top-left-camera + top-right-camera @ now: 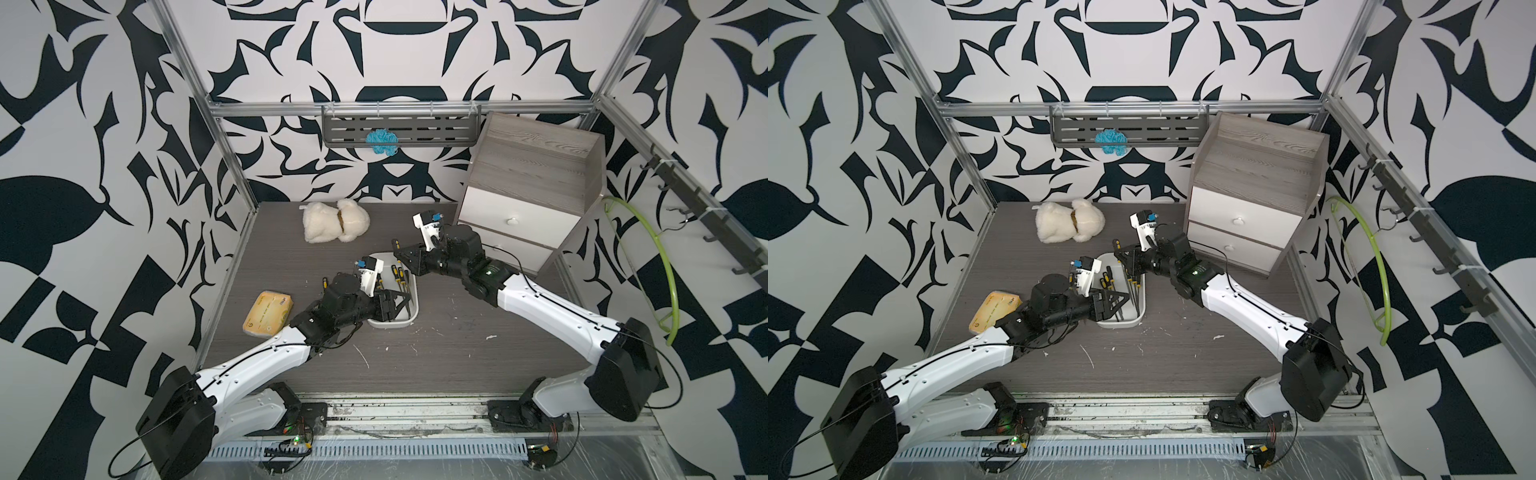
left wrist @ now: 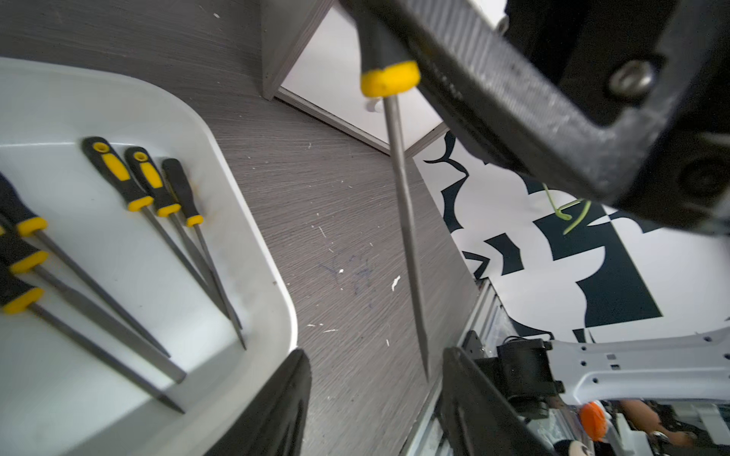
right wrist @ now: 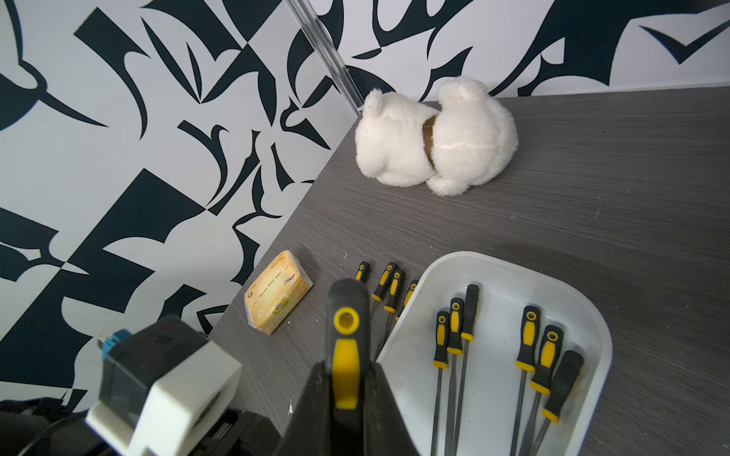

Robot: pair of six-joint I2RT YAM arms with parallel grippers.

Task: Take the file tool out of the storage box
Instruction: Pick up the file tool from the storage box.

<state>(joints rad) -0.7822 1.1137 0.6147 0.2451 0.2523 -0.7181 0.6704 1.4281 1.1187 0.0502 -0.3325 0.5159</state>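
The storage box [image 1: 392, 325] is a shallow white tub in the middle of the table, seen in both top views, its rim [image 1: 1121, 325] showing. Several black-and-yellow files [image 3: 529, 355] lie inside it. My right gripper [image 3: 347, 379] is shut on the handle of one file tool [image 2: 407, 237], holding it above the box's far end [image 1: 396, 245]. Its blade hangs down past the box rim [image 2: 256, 221], over the table. My left gripper [image 2: 375, 395] stands open at the box's near end [image 1: 395, 305]. The blade tip hangs close to one of its fingers [image 2: 470, 402]; I see no contact.
Several more files [image 3: 385, 282] lie on the table left of the box. A yellow tissue pack [image 1: 268, 318] is at the left edge and a white teddy [image 1: 332, 220] at the back. A grey cabinet [image 1: 536, 174] with two white drawers stands at the back right.
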